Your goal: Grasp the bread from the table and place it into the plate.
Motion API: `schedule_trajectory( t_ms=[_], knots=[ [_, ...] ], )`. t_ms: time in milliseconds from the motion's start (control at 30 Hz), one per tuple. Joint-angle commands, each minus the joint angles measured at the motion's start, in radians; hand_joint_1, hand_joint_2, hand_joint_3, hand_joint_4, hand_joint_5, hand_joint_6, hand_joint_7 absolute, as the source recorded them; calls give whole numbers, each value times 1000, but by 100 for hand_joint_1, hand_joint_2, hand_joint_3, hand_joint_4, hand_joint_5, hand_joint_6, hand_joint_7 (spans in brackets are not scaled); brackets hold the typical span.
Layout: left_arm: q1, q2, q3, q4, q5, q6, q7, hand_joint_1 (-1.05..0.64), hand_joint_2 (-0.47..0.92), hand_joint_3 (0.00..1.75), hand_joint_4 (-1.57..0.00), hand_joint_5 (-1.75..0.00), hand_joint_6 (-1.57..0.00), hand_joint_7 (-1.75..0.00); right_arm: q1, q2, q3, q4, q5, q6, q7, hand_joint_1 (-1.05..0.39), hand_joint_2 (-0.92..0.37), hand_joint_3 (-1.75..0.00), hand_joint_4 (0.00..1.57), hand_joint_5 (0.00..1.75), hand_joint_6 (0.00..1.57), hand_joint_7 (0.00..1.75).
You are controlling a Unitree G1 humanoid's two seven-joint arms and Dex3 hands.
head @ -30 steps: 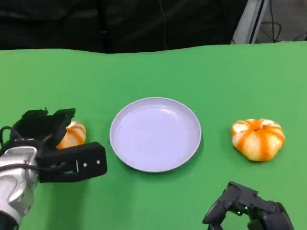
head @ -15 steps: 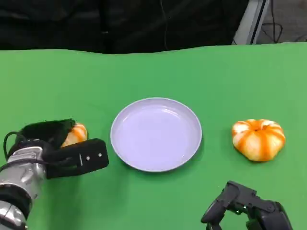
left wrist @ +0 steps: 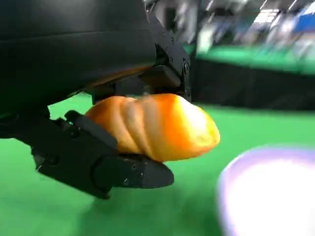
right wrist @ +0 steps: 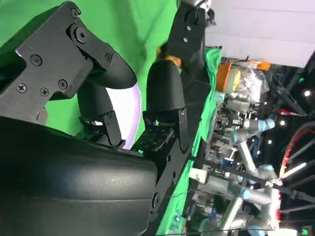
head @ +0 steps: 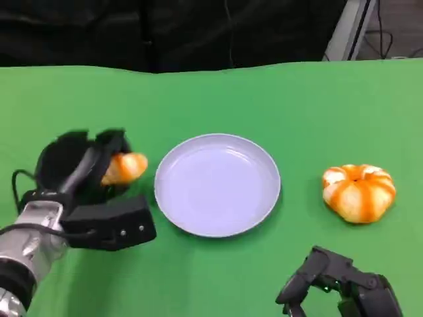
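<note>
1. The left hand [head: 86,175] has the bread [head: 124,168] clamped between its fingers. In the left wrist view the loaf [left wrist: 155,127] sits with black fingers [left wrist: 106,162] under it and the palm over it, and its far end pokes out free. It looks lifted off the green table [head: 218,92], near the left edge, just beside the plate.

2. The plate [head: 268,198] is lavender, shallow and empty, sitting mid-table. From where the bread hangs, the plate's left rim is the closest part, so I reckon the carry is short and sideways toward the table's middle.

3. How I'd do it: keep the grip steady and clear the rim instead of dragging the loaf across it, since a nudge would probably slide the plate. Get the bread over the flat centre, lower it until it's almost resting, then spread the fingers. The wrist view is blurry, so slower seems smart.

4. The right hand [head: 340,290] is low by the near edge on the right, fingers curled in with nothing in them. It's well away from the plate, so no bother.

5. There's also a round orange-striped bun [head: 359,191] toward the right edge, well apart from the plate. Leave it for now.
</note>
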State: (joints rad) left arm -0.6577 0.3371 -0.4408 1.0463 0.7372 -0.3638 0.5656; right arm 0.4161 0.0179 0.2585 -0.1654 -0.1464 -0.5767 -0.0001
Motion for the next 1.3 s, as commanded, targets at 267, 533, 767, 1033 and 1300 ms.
schedule_trajectory(
  t_ms=[267, 533, 767, 1033, 1300],
  knots=[
    [61, 42, 40, -265, -11, -33, 58, -16, 33, 139, -92, -175, -71, -175, 7, -12, -9, 7, 12, -4, 2, -8, -27, -138, 76, 159, 82, 132],
    [76, 20, 46, -355, -4, -20, 42, -17, 31, 146, -96, -175, -74, -175, 7, -14, -10, 4, 15, -4, 4, -8, -27, -138, 76, 160, 81, 132],
    [7, -79, -14, -291, 17, -26, 16, -16, 25, 142, -96, -175, -75, -175, 9, -6, -4, 2, 3, -4, -3, -9, -27, -138, 75, 159, 81, 132],
    [-51, -163, -52, -170, 18, -1, -48, -13, 29, 130, -93, -175, -73, -173, 17, -4, -2, -7, 2, -6, -4, -11, -27, -137, 76, 158, 81, 131],
    [-103, -246, -48, -81, -40, 67, -233, -17, 49, 95, -79, -175, -80, -112, 22, -6, -4, -5, 7, -6, -3, -10, -28, -136, 76, 157, 82, 130]
  ],
)
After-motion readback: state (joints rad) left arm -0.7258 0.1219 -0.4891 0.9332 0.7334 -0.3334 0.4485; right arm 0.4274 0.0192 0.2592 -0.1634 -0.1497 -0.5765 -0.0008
